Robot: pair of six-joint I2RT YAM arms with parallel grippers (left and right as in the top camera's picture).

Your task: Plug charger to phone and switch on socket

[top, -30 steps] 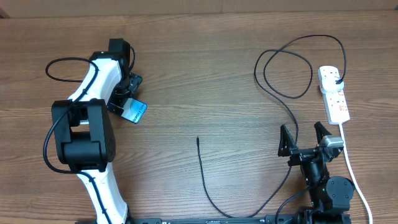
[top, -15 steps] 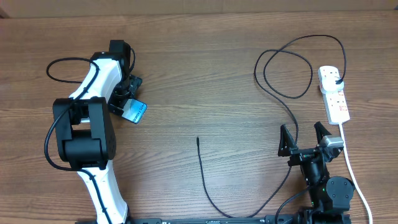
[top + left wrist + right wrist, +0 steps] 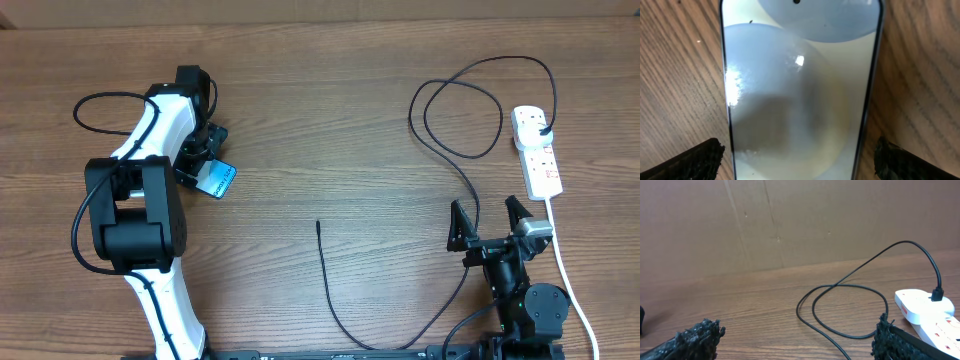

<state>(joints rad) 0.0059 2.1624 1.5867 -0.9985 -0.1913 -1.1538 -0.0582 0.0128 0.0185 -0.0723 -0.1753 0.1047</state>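
Observation:
The phone lies flat at the left with its cyan screen lit. My left gripper hangs right over it. In the left wrist view the phone fills the frame between my open fingers, with a small gap of wood on each side. The charger cable lies with its plug tip free at table centre. It loops at the back right, and its black plug sits in the white socket strip. My right gripper is open and empty, near the cable.
The socket's thick white cord runs down the right side past my right arm. The right wrist view shows the cable loop, the socket strip and a cardboard wall behind the table. A thin black arm cable loops at far left.
My left gripper has shifted very slightly over the phone. The right arm, cable and socket have not moved.

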